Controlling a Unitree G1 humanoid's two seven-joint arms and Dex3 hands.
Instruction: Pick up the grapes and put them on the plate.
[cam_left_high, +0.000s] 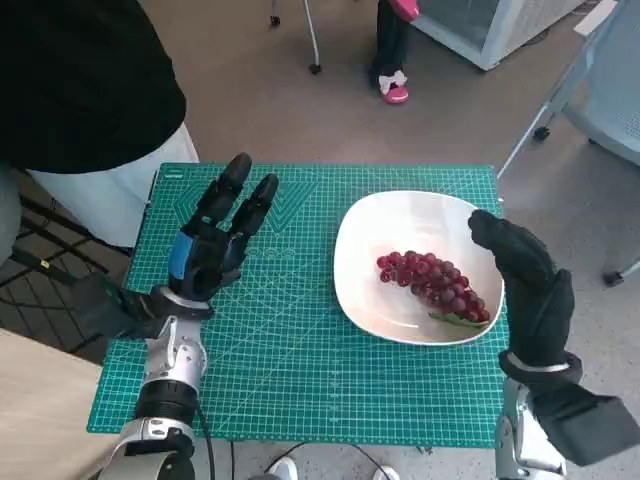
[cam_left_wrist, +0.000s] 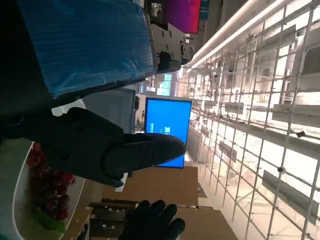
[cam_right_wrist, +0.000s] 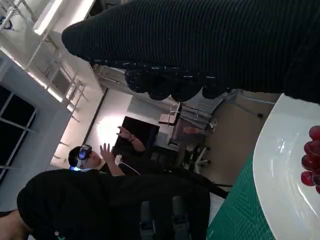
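**Grapes on plate, both hands free**

The grapes (cam_left_high: 435, 285) lie in the white plate (cam_left_high: 365, 300), near the green mat's (cam_left_high: 290, 350) right edge. The left hand (cam_left_high: 215, 240) hovers over bare mat, fingers spread. The right hand (cam_left_high: 525, 275), fingers loosely apart, hangs at the plate's rim, holding nothing.

The bunch of red grapes (cam_left_high: 435, 285) lies in the white square plate (cam_left_high: 365, 240). The plate sits on the right side of the green cutting mat (cam_left_high: 290, 350) that covers the counter. The left hand (cam_left_high: 215, 240) is over the mat's left side. The right hand (cam_left_high: 525, 280) is at the plate's right edge.
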